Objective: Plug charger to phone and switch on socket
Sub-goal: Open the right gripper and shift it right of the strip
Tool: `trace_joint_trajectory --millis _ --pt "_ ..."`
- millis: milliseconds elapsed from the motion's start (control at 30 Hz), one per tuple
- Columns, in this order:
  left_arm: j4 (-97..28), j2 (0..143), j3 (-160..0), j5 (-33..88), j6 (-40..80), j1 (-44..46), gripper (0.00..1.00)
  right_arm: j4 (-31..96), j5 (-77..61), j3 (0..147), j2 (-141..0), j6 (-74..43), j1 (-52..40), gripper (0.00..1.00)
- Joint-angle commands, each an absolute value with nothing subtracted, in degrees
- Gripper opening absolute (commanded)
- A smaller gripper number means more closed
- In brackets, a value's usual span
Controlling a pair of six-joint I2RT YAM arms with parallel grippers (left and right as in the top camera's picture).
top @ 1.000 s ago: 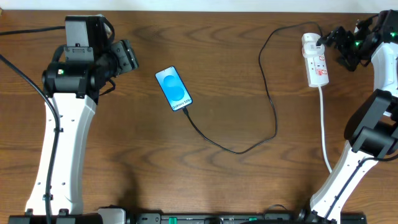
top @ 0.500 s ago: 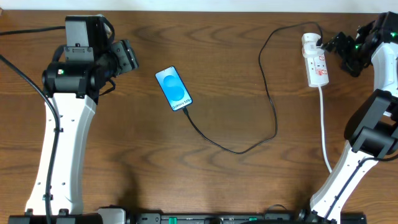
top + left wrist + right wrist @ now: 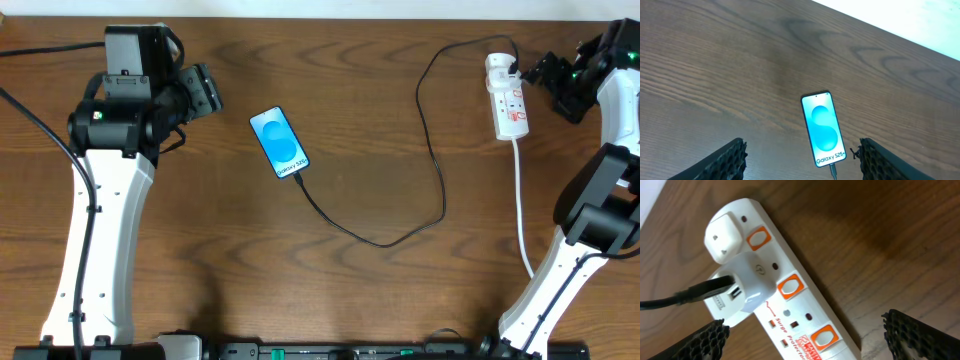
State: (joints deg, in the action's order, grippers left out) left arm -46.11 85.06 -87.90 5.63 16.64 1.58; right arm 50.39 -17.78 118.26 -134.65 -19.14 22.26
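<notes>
Right pincer (image 3: 807, 327) has backed slightly off the socket (image 3: 507, 98), upper right, wide open and empty. Left pincer (image 3: 802, 150) is open too, unmoved. Charger (image 3: 440, 180) runs into the phone (image 3: 279, 143), centre-left. I reckon the switch is done but can't confirm.

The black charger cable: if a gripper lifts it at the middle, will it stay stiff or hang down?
The charger cable probably sags: it is thin and lies in loose curves. It joins the phone and power strip, so a pull may drag the phone.
</notes>
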Motion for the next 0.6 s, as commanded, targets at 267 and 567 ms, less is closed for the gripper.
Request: trace_joint_trajectory --millis 267,567 --pt "-46.24 85.56 -88.07 4.86 16.12 1.30 0.73 49.95 -14.22 115.37 -135.17 -20.43 22.52 0.99" --pt "-46.24 85.56 -88.07 4.86 16.14 1.30 0.73 49.89 -11.88 115.35 -135.17 -20.58 22.52 0.99"
